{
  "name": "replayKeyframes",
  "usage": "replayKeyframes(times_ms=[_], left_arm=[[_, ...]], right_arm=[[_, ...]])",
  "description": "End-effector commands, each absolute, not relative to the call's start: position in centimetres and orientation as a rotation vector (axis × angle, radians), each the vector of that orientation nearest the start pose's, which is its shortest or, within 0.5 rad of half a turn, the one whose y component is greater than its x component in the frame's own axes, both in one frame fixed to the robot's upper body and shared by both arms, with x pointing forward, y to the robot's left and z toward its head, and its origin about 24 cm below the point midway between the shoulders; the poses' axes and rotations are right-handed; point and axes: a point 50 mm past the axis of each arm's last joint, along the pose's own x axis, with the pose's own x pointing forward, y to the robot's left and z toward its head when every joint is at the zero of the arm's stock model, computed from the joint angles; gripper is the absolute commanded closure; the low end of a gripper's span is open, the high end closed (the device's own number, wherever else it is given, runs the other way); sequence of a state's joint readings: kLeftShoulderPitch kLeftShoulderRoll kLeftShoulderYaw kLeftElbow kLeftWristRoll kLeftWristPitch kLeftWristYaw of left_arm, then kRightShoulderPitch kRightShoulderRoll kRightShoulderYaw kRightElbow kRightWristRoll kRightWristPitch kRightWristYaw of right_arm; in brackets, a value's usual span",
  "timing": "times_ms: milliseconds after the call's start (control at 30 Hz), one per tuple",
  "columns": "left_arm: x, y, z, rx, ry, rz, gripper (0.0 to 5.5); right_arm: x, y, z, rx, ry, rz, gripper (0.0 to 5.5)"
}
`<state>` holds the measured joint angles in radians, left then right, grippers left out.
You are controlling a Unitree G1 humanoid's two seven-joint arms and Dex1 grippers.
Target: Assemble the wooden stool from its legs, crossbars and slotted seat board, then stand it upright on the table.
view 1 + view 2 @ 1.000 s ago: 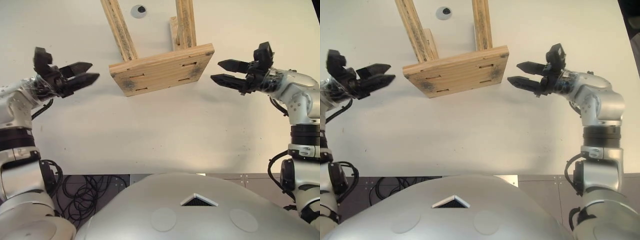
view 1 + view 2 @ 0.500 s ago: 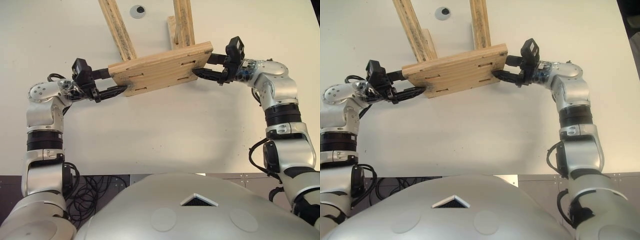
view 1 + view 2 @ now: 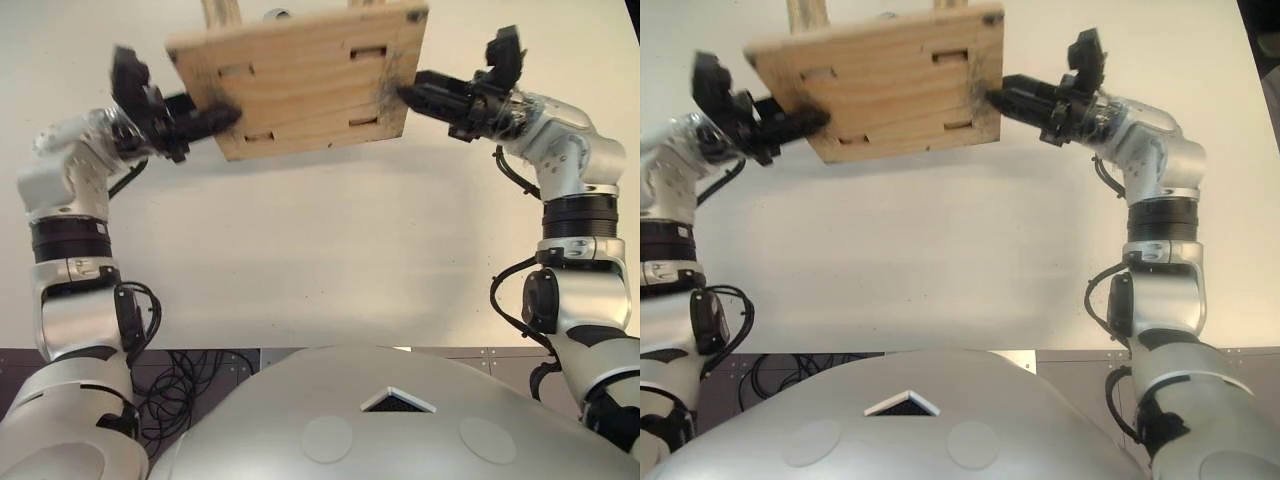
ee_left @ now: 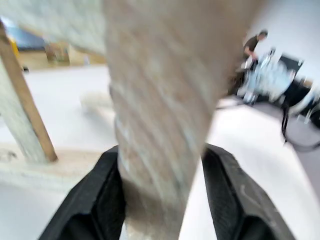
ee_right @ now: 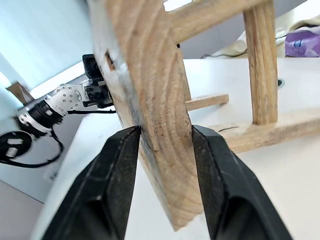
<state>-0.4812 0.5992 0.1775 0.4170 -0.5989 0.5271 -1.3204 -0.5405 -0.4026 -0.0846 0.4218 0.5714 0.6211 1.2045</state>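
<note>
The stool's seat board (image 3: 300,80) is raised over the far half of the table (image 3: 320,260). Its slotted face is tipped toward us and the legs (image 5: 260,65) point away. We cannot tell whether their feet touch the table. The board's long axis runs from one claw to the other. Our left claw (image 3: 212,116) pinches one short edge and our right claw (image 3: 408,93) pinches the opposite one, each equally near. To stand it up, we judge both wrists must roll together. The board is pale solid wood with a grained edge, rectangular slots and dark smudges at the corners.
</note>
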Motion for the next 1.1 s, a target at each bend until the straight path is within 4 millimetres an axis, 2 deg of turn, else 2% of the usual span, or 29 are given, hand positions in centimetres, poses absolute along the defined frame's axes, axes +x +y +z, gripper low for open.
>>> replayKeyframes(times_ms=[33,100,233,300,367,433,500,600,633,667,700,767,933,1033,1100], left_arm=[[32.2,21.5,18.2,-0.499,0.084,-1.068,3.52],[33.0,20.5,20.5,-0.597,0.099,-1.027,3.56],[34.1,18.9,22.2,-0.81,0.168,-0.919,3.79],[35.2,17.9,21.3,-0.885,0.239,-0.803,3.83],[36.6,17.2,19.4,-0.932,0.327,-0.667,3.83],[37.7,16.9,18.1,-0.979,0.368,-0.567,3.83],[39.3,16.1,17.1,-1.032,0.384,-0.485,3.83],[40.9,15.2,16.3,-1.069,0.372,-0.379,3.89],[41.2,15.2,16.5,-1.092,0.329,-0.366,3.54],[41.6,15.3,16.7,-1.13,0.275,-0.347,3.48],[41.8,15.6,17.1,-1.184,0.209,-0.34,3.28],[42.2,16.2,17.9,-1.279,0.105,-0.321,2.97],[42.4,18.6,18.6,-1.377,-0.037,-0.198,2.3],[42.0,20.7,17.3,-1.295,-0.069,-0.078,1.99],[41.3,22.2,14.7,-1.073,-0.036,0.007,1.99]], right_arm=[[31.5,-16.8,13.8,0.672,0.177,1.26,4.01],[31.5,-17.8,15.4,0.781,0.144,1.224,4.07],[32.8,-19.2,19.0,0.947,0.045,1.071,4.09],[34.5,-19.1,20.2,1.02,0.052,0.959,4.09],[36.4,-18.5,20.6,1.082,0.087,0.843,4.09],[38.0,-17.5,20.2,1.118,0.156,0.735,4.09],[40.0,-16.5,18.4,1.155,0.251,0.535,4.09],[41.2,-15.7,16.5,1.169,0.311,0.349,4.09],[41.4,-15.6,16.1,1.169,0.308,0.308,4.09],[41.6,-15.8,15.8,1.174,0.293,0.271,4.09],[41.7,-16.2,15.7,1.189,0.266,0.235,3.71],[41.8,-17.3,15.8,1.242,0.197,0.185,3.37],[41.7,-21.0,17.2,1.379,-0.011,0.139,2.57],[41.2,-23.4,17.0,1.455,-0.111,0.084,2.18],[40.3,-25.3,14.9,1.381,-0.141,-0.01,2.13]])
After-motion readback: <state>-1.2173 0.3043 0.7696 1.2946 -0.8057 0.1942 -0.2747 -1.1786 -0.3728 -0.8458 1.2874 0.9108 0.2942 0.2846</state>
